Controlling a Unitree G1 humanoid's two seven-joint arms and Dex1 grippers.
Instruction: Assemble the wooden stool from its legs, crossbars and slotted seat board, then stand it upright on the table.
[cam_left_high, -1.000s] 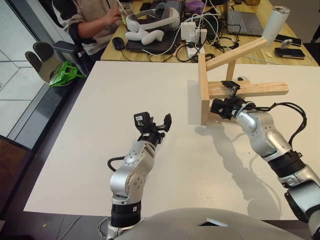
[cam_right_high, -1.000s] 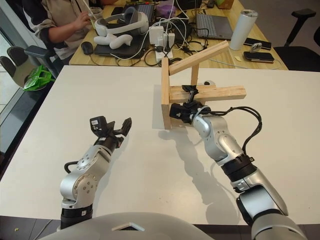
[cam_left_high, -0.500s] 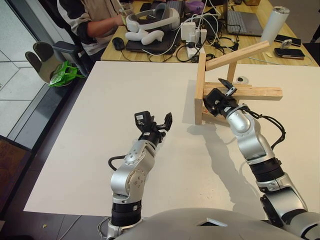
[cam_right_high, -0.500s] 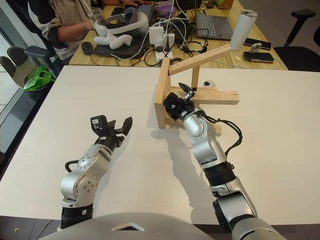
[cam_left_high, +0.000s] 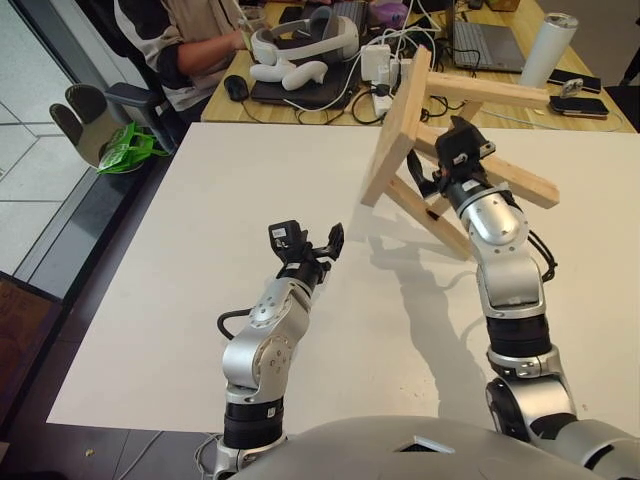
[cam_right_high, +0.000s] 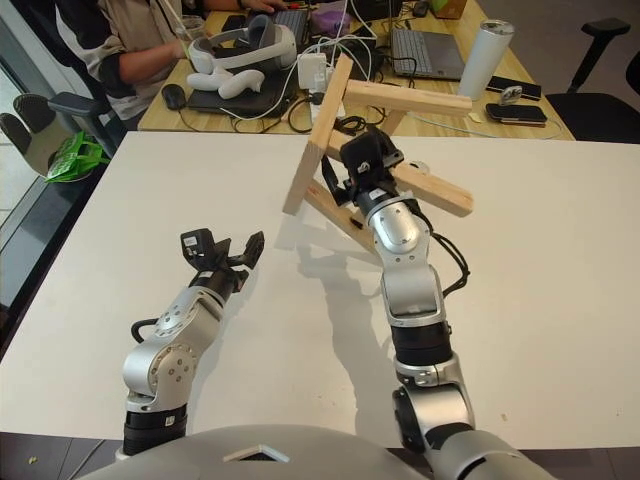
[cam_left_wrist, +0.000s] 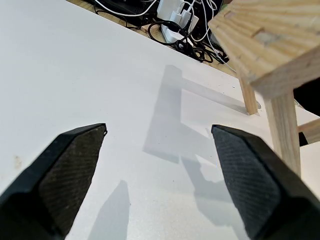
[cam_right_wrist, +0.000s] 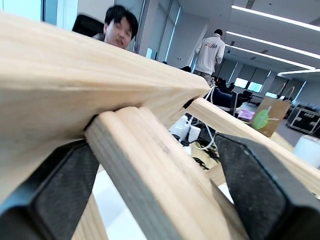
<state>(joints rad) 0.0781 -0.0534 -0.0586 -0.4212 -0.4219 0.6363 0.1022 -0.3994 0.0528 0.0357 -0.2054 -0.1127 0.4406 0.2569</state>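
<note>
The wooden stool (cam_left_high: 398, 130) hangs tilted over the far right part of the white table (cam_left_high: 200, 300), with its long pale boards slanting. One lower leg end (cam_left_high: 452, 245) sits close to the tabletop. My right gripper (cam_left_high: 452, 162) is shut on a crossbar (cam_right_wrist: 150, 165) in the middle of the frame, and the dark pads (cam_right_wrist: 60, 195) press it from both sides. My left gripper (cam_left_high: 310, 241) is open and holds nothing, low over the table's middle, left of the stool. In the left wrist view its fingers (cam_left_wrist: 65, 165) stand wide apart, and a stool corner (cam_left_wrist: 270, 40) is ahead.
Behind the table's far edge stands a cluttered desk with a white headset (cam_left_high: 300, 45), a power strip and cables (cam_left_high: 385, 75), a laptop (cam_left_high: 490, 40), a tumbler (cam_left_high: 548, 45) and a phone (cam_left_high: 578, 103). The table's left edge drops to the floor.
My right gripper has risen and turned, tipping the stool up from lying on its side and swinging its boards upward. The left arm has stayed still.
</note>
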